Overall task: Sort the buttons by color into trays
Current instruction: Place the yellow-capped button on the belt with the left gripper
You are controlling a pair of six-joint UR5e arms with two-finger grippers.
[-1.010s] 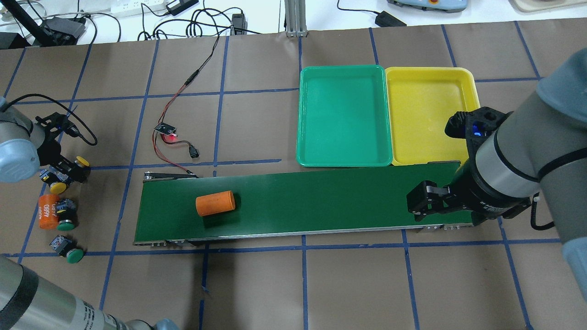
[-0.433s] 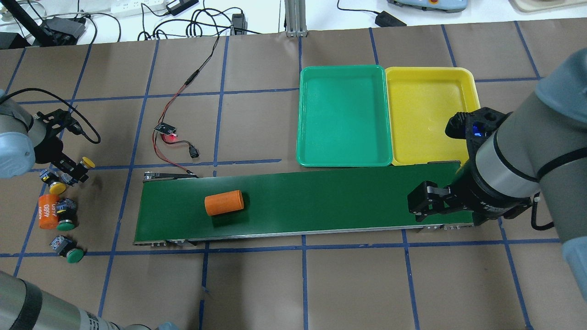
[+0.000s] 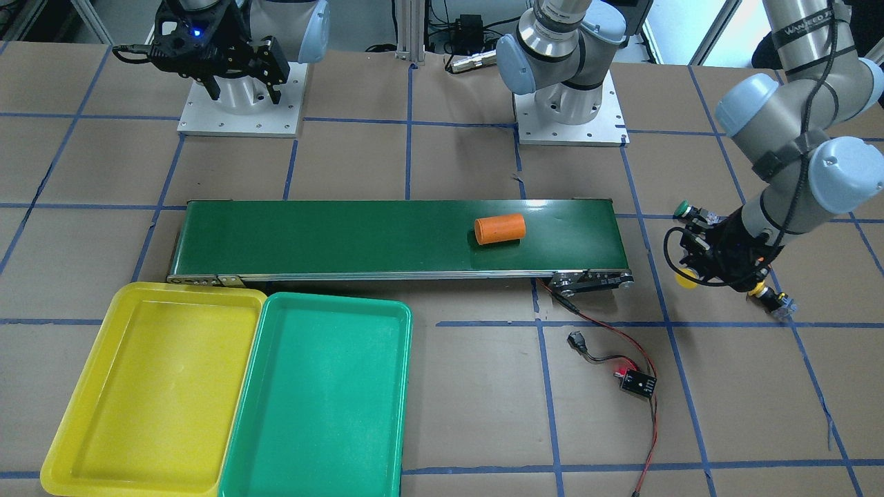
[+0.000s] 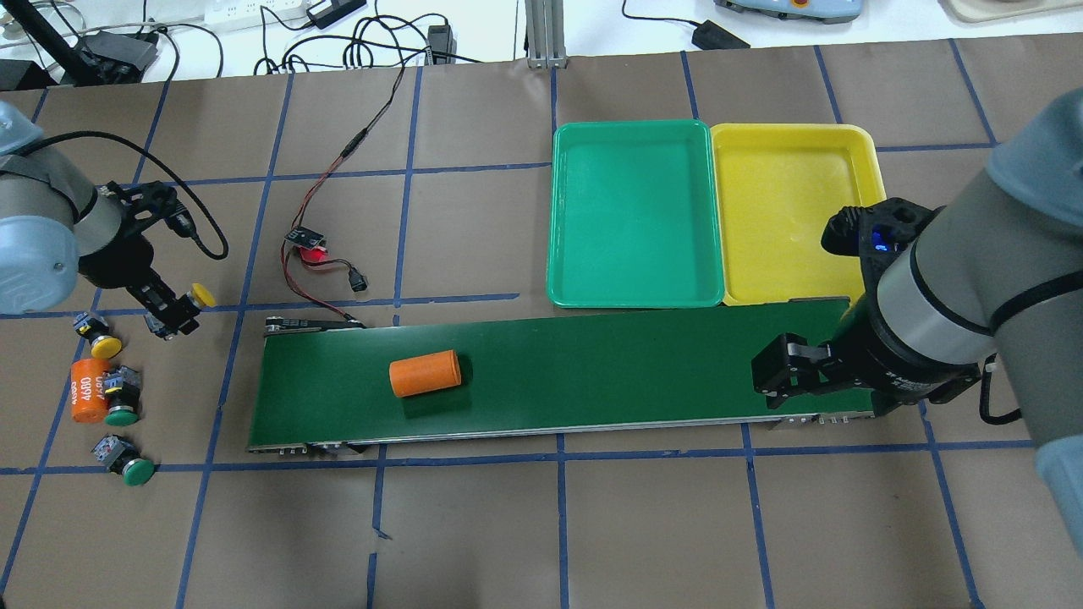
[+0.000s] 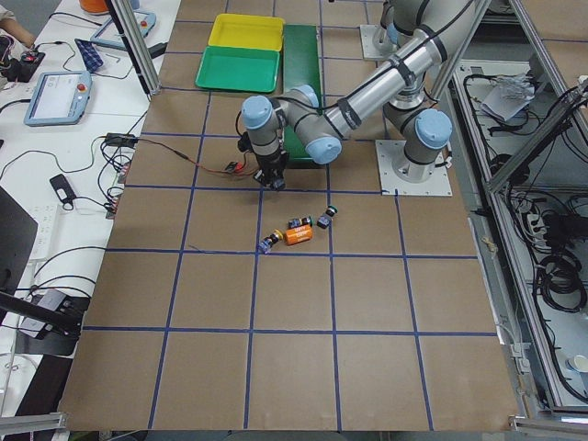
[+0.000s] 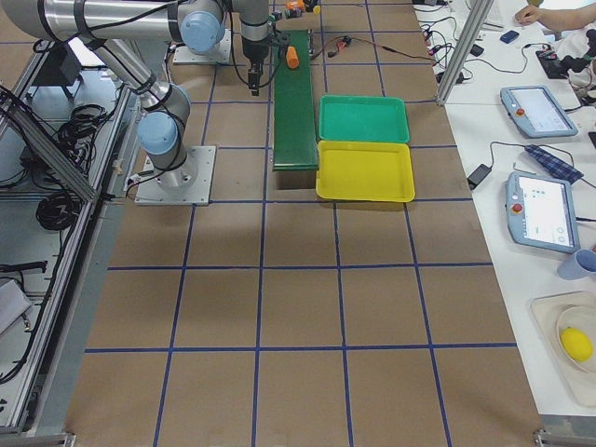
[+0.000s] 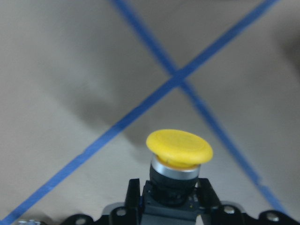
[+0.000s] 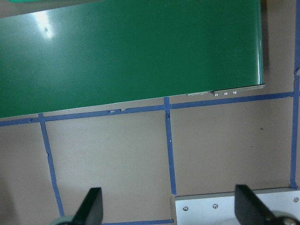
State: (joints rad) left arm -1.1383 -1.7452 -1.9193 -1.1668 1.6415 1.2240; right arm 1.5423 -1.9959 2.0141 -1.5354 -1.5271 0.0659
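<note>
My left gripper (image 4: pixel 179 315) is shut on a yellow button (image 4: pixel 201 295) and holds it above the table, left of the conveyor's end. Its cap shows in the left wrist view (image 7: pixel 179 147). A second yellow button (image 4: pixel 101 341) and two green buttons (image 4: pixel 121 408) (image 4: pixel 129 463) lie on the table at the far left. The green tray (image 4: pixel 634 211) and the yellow tray (image 4: pixel 787 211) stand side by side beyond the belt, both empty. My right gripper (image 4: pixel 774 376) is open and empty above the belt's right end.
A long dark-green conveyor belt (image 4: pixel 592 364) carries an orange cylinder (image 4: pixel 425 373). Another orange cylinder (image 4: pixel 87 390) lies among the buttons. A small circuit board with red and black wires (image 4: pixel 306 239) lies behind the belt's left end.
My left gripper has lifted the yellow button away from the other buttons and moved right, toward the belt. The orange cylinder has moved right along the belt. The right arm has not moved.
</note>
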